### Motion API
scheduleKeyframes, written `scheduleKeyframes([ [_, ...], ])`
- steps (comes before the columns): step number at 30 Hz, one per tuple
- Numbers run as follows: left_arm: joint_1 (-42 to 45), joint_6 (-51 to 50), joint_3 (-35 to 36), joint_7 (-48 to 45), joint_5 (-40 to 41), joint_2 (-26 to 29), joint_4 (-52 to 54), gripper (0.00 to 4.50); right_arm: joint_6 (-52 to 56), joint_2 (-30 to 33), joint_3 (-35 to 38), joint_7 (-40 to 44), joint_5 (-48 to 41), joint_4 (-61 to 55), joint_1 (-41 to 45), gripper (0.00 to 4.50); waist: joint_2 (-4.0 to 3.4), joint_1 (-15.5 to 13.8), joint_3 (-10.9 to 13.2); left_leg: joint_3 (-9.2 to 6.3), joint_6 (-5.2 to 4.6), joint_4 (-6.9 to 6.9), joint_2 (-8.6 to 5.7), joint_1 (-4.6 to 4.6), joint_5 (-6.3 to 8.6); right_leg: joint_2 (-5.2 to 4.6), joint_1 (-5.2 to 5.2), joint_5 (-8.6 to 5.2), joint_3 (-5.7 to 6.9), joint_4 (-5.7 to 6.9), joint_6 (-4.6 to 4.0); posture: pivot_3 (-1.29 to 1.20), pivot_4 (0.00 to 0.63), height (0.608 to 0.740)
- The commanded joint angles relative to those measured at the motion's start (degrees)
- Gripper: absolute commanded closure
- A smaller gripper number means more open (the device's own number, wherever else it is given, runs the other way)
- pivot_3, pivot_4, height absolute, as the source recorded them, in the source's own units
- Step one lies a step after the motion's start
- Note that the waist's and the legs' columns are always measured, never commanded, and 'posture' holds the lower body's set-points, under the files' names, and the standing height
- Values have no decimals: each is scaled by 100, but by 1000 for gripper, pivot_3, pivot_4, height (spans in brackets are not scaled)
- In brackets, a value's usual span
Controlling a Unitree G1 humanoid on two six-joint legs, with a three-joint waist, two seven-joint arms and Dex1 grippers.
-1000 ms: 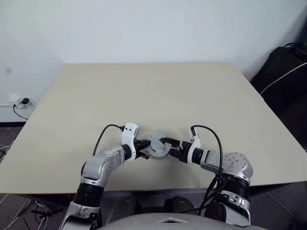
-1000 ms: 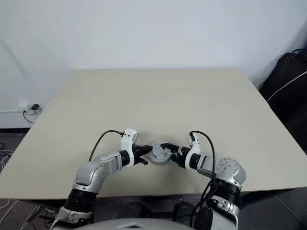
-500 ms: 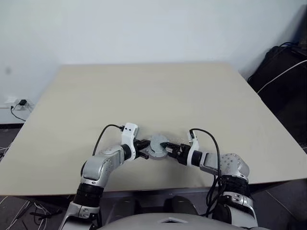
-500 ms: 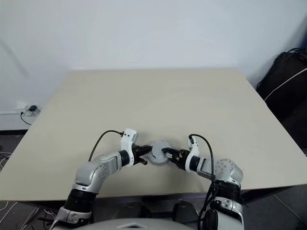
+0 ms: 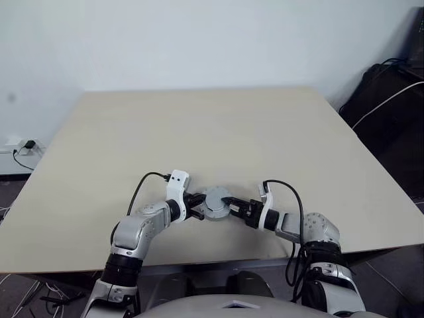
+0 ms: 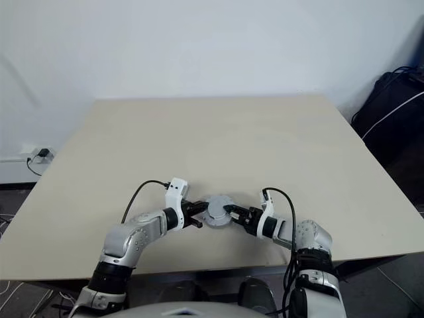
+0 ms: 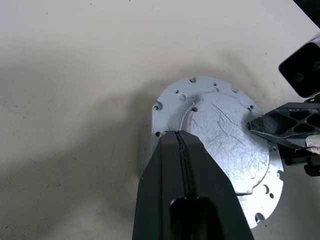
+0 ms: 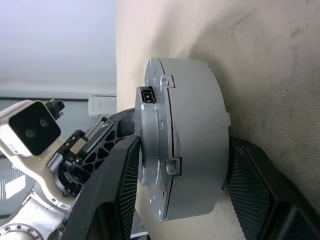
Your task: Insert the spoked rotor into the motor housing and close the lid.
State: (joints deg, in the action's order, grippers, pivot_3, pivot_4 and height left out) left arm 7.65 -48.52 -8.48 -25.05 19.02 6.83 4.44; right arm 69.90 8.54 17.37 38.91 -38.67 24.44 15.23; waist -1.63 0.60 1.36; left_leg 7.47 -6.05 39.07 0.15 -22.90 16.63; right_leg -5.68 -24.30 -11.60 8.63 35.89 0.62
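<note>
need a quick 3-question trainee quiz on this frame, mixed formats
1. True or false: the left pincer is shut, its tip resting on the light grey round metal lid.
2. The right pincer: A) hangs clear above the table; B) clamps the lidded grey motor at its edge; C) holds a screwdriver.
3. Fill in: the surface beneath the motor is a beige ___.
Key: 1 true; 2 B; 3 table.
</note>
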Motion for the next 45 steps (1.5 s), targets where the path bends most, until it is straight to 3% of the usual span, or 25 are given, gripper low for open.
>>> scheduleKeyframes([
  [1, -20, -75, -203, -100, 85, -93, -69, 4500, 66, 6, -420, 18, 138, 61, -98, 2264, 0, 0, -2, 0, 0, 0, 0, 0, 0, 0, 0, 0, 0, 0, 0, 0, 0, 740],
  [11, -181, 106, -16, 13, 125, -119, 207, 4500, 377, -19, -374, -100, -103, -414, -230, 2279, -3, 11, -7, 0, -6, -5, 5, 0, 4, 0, -4, -1, 3, 0, -2, 0, 0, 740],
  [19, -681, 1470, 937, 809, 117, -622, 723, 4500, 714, -209, 59, -605, -408, -864, -328, 2299, 15, 19, 9, 0, -4, -16, 13, -4, 4, 5, -18, 8, 5, 3, -18, 0, 0, 740],
  [31, -1632, 1420, 2022, 499, 2260, -1239, 1420, 4500, 827, -381, 588, -638, -997, -1139, -426, 2358, 33, 7, 46, 0, -8, -18, 12, -12, 5, 6, -21, -13, 10, -3, -24, 0, 0, 740],
  [45, -2499, 1182, 1935, 1050, 4520, -1596, 1453, 28, 1175, -626, 1050, -1067, -1668, -1740, -584, 2431, 41, -5, 96, 1, -29, -7, 7, -34, 18, 6, -29, -7, 8, -14, -12, 0, 0, 740],
])
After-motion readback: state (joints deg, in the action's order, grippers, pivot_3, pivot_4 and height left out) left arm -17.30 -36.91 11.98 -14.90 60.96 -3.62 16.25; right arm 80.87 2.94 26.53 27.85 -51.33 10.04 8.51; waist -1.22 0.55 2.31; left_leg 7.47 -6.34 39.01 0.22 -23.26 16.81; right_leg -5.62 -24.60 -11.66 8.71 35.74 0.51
